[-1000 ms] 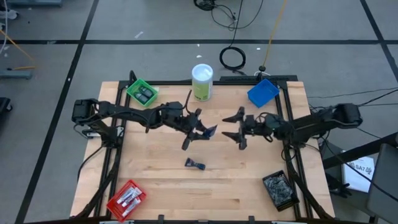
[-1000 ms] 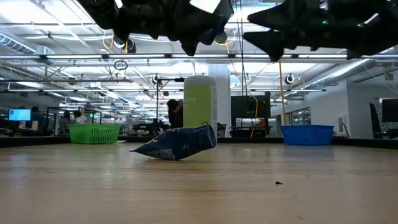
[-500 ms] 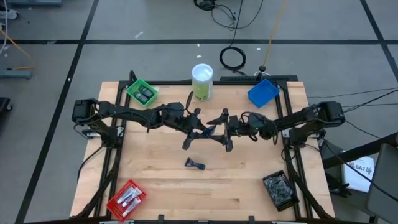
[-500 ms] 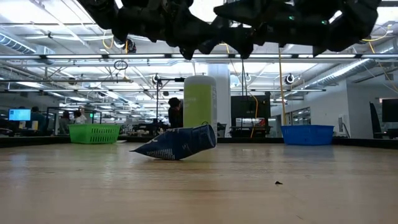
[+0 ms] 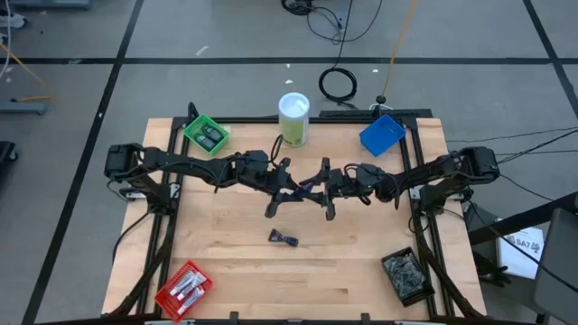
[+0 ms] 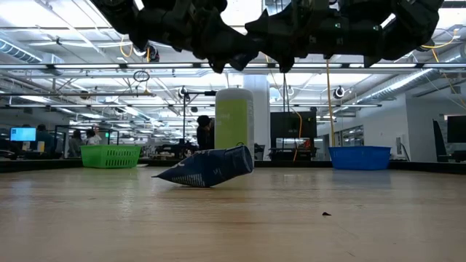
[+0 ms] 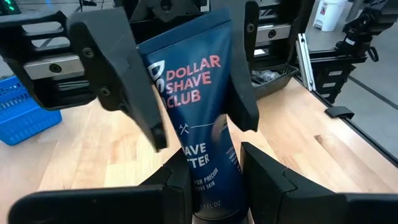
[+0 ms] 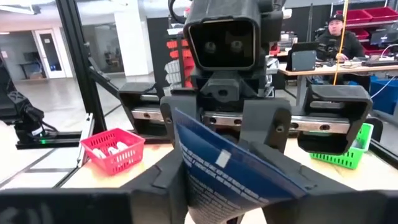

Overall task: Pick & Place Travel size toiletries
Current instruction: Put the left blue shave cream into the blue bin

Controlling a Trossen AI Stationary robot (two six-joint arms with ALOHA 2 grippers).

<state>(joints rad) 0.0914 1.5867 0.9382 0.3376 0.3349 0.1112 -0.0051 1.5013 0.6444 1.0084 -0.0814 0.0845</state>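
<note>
Above the table's middle, the left gripper (image 7: 214, 180) clamps the cap end of a blue tube (image 7: 199, 106) reading "DOLLAR SHAVE CLUB". The right gripper (image 5: 323, 190) straddles its far end; whether it grips, I cannot tell. Another dark blue tube (image 6: 207, 167) lies on the wooden table (image 5: 361, 262). Both arms reach inward.

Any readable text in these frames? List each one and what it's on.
"DOLLAR SHAVE CLUB": on the dark blue tube held between both grippers.
"AVE", "TTER": lower on the same tube, cut off by a finger.
Fine print at the tube's base and on its back: too blurred to read.
Green-and-white canister, bins: no legible text.
</note>
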